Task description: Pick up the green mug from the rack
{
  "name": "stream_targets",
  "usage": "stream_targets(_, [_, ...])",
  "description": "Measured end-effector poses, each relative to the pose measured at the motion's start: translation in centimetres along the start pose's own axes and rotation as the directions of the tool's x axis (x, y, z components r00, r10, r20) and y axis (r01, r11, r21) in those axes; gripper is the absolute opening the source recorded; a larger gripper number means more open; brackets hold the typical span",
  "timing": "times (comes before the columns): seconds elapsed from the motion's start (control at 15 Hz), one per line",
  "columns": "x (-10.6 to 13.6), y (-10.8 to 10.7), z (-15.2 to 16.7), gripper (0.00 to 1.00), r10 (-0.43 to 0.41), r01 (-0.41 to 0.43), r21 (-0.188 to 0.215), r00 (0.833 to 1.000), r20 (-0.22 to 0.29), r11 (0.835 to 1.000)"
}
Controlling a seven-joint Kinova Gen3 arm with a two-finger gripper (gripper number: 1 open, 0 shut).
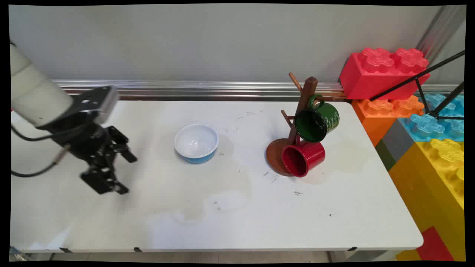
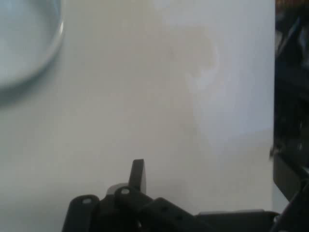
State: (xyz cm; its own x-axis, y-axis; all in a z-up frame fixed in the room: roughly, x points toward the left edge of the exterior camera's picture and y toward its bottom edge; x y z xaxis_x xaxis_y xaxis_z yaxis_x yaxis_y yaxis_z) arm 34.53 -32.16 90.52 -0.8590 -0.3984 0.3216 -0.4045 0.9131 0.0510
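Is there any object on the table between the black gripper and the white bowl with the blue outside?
Nothing visible stands between them. The gripper hangs over bare table to the left of the bowl, and the mug rack with the green mug and red mug is on the bowl's far right side.
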Motion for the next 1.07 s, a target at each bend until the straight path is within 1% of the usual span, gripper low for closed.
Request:
stream_targets(0.33, [7.5, 2.3, 2.1, 1.00, -0.081, 0.081, 0.040, 0.997, -0.020, 0.996])
stream_targets(0.6, [11.5, 3.9, 2.8, 1.00, -0.145, 0.147, 0.060, 0.989, -0.034, 0.987])
stream_targets(0.87, [15.6, 5.4, 3.4, 1.00, -0.207, 0.211, 0.070, 0.976, -0.061, 0.975])
stream_targets(1.07, [19.2, 6.3, 4.0, 1.00, -0.262, 0.270, 0.074, 0.960, -0.102, 0.960])
